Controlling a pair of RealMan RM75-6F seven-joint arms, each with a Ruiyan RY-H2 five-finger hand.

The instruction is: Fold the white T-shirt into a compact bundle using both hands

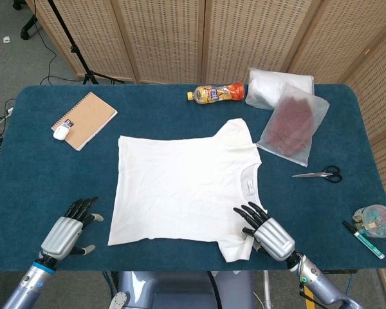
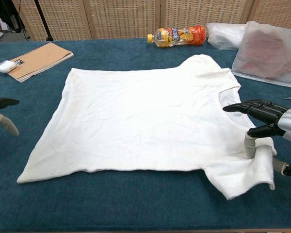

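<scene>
Two views, one table

From the head we look steeply down over the whole blue table (image 1: pixel 180 116); from the chest we sit low and close, facing across it. We share the shirt (image 1: pixel 180 187), the bottle (image 1: pixel 217 94), the notebook (image 2: pixel 36 60).
</scene>
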